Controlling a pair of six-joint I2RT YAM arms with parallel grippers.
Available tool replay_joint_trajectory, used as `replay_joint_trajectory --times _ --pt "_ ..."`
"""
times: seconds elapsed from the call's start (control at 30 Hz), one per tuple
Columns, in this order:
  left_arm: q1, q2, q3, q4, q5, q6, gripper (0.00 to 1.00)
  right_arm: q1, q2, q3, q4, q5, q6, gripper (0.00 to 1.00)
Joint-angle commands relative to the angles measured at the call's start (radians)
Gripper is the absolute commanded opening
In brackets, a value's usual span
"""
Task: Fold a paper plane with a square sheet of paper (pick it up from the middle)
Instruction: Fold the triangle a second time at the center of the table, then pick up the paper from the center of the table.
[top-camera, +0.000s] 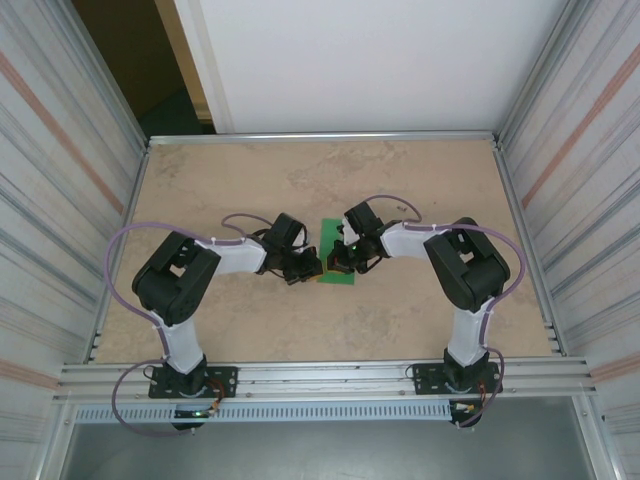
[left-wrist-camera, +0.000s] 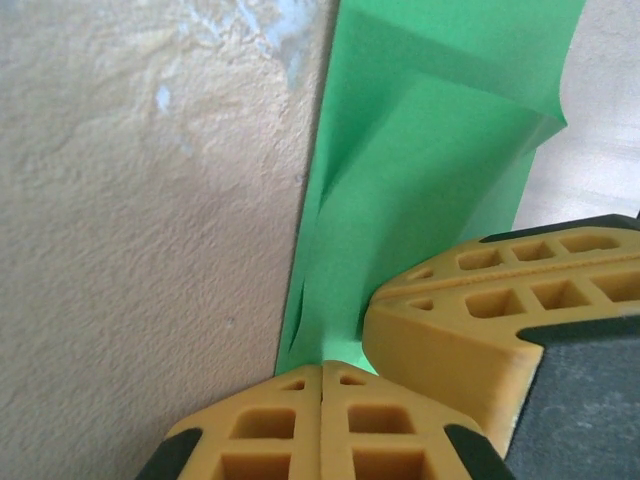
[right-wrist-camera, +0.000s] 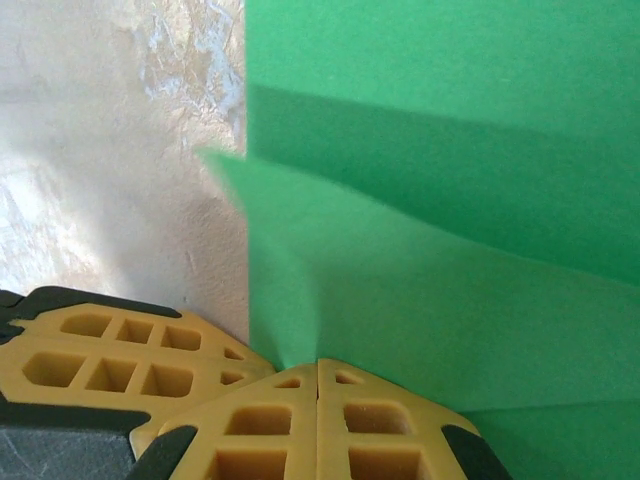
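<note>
Yellow fingertips (left-wrist-camera: 270, 430) of the left gripper (left-wrist-camera: 322, 380) and right gripper (right-wrist-camera: 318, 378) are seen pressed shut, each pinching a raised fold of the green paper (top-camera: 337, 262), laid mid-table (top-camera: 420, 180) between them.

bright, even light; blurry wrist close-ups

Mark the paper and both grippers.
green paper (top-camera: 335, 230), top external view, bare far edge
left gripper (left-wrist-camera: 322, 368), left wrist view, between closed fingertips
right gripper (right-wrist-camera: 318, 362), right wrist view, between closed fingertips
</note>
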Motion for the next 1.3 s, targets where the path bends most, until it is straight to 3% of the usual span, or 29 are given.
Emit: replay_joint_trajectory --times 0.0,0.67,0.97,1.27 --pt "-0.003 0.027 -0.033 -0.079 -0.042 0.001 0.03 -0.015 0.024 0.016 -0.019 0.023 -0.031 0.02" --pt "0.003 0.014 -0.038 -0.111 -0.037 0.007 0.03 -0.310 0.009 0.039 -0.054 0.025 -0.117 0.02" --pt "-0.003 -0.060 0.111 -0.108 0.015 0.036 0.09 -0.255 -0.199 0.015 -0.120 0.067 -0.104 0.08" --pt "0.002 -0.028 0.157 -0.099 -0.010 0.052 0.12 -0.136 -0.249 -0.101 -0.016 0.058 0.055 0.27"
